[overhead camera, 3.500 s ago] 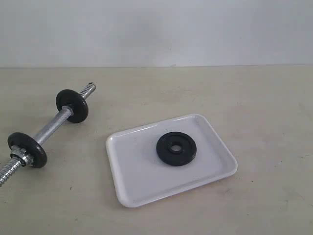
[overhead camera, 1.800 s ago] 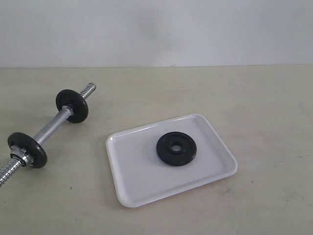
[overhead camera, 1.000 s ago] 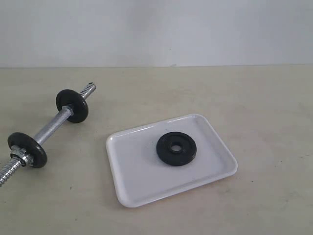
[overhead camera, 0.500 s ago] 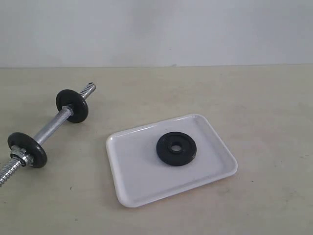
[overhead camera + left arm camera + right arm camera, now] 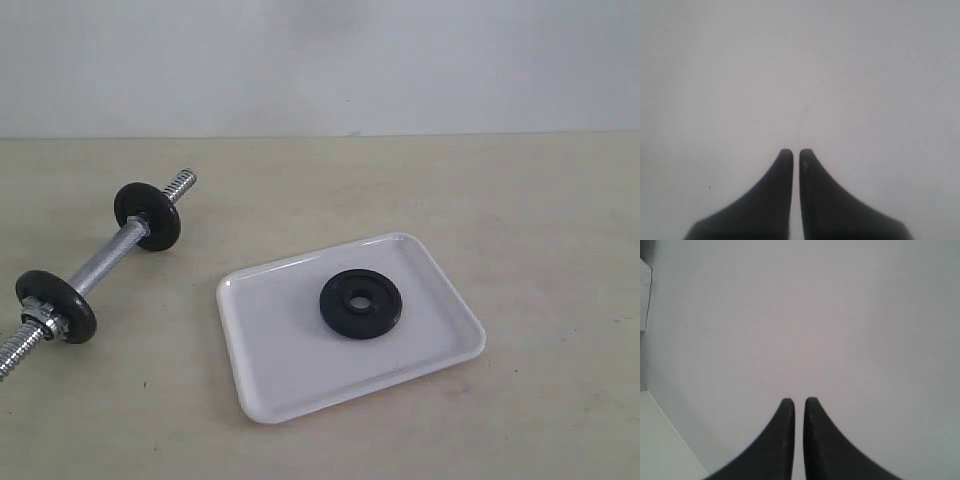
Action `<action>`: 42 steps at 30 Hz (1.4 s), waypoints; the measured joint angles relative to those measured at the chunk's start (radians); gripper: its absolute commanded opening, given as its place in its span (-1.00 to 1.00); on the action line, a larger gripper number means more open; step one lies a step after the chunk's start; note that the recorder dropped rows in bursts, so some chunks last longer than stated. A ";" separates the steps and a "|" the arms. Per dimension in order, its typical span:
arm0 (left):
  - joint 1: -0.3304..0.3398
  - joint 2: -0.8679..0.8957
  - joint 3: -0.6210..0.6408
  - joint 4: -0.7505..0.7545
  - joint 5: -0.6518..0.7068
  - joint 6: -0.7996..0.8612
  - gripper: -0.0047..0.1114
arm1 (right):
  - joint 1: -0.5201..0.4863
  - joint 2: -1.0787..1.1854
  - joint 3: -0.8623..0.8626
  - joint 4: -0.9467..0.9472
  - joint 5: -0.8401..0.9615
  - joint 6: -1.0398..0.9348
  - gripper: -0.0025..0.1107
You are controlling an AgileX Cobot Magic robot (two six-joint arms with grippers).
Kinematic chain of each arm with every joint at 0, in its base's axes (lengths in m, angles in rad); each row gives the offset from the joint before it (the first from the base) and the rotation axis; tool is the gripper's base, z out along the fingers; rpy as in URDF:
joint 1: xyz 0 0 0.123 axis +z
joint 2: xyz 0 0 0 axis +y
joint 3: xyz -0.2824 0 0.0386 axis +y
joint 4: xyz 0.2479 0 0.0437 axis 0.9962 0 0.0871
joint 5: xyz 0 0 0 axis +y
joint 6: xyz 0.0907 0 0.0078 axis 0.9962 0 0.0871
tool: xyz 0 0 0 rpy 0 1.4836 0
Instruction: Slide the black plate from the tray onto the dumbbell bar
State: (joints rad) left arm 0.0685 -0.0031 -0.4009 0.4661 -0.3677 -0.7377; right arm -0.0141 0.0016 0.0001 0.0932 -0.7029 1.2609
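The black plate (image 5: 361,303) lies flat in the far half of the white tray (image 5: 290,370), its centre hole facing up. To the left on the table lies the dumbbell bar (image 5: 103,260), chrome, with two small black discs on it and threaded ends sticking out. Neither arm appears in the exterior view. In the left wrist view my left gripper (image 5: 796,152) is shut with nothing between its fingers, against a plain pale background. In the right wrist view my right gripper (image 5: 799,401) is likewise shut and holds nothing.
A beige table top (image 5: 540,210) runs back to a pale wall (image 5: 320,60). The right wrist view shows a pale edge (image 5: 646,295) at its border.
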 measured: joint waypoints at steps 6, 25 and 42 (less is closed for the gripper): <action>0.000 0.000 -0.080 0.042 0.057 -0.002 -0.84 | 0.000 0.000 0.000 -0.032 0.000 0.056 -0.89; 0.000 0.076 -0.210 0.343 0.190 -0.149 -0.84 | 0.000 0.055 -0.418 -1.467 0.212 0.593 -0.89; 0.000 0.369 -0.213 1.254 -0.026 -1.012 -0.84 | 0.000 0.419 -0.662 -1.830 0.075 0.783 -0.89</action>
State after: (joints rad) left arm 0.0685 0.3662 -0.6140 1.7204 -0.3941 -1.7500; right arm -0.0145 0.4202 -0.6623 -1.7368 -0.6275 2.0442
